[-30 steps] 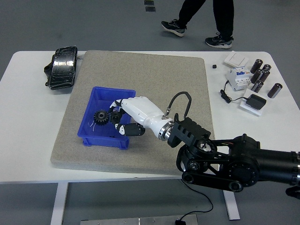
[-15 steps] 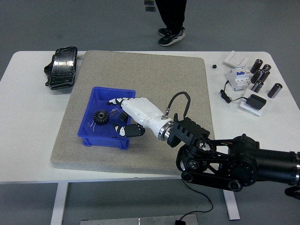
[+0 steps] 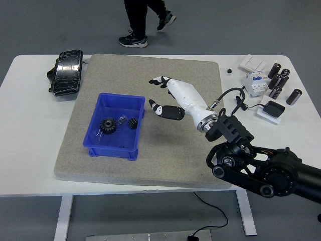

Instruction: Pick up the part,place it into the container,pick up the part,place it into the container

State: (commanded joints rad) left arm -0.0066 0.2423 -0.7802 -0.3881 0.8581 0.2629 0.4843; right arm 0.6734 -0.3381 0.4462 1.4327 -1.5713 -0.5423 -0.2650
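Observation:
A blue bin [image 3: 104, 148] stands on the grey mat [image 3: 170, 160]. Inside it lie a large black gear [image 3: 107, 125], a small black gear [image 3: 133, 123] and a small clear bag [image 3: 122, 119]. My right hand [image 3: 159, 95], white with black fingertips, hovers over the mat to the right of the bin, fingers spread and empty. Its black arm comes in from the lower right. The left arm is out of view.
A black wrapped object [image 3: 65, 72] lies at the table's far left. At the far right are a white circuit breaker [image 3: 253, 83], several black cylinders [image 3: 280, 80], white switch plates [image 3: 253, 63] and a black adapter with a cable [image 3: 273, 108]. A person's legs walk past beyond the table.
My right hand has drawn out of the bin and moved right and up over the mat, fingers opened. The small gear now lies in the bin. The person has walked to the left.

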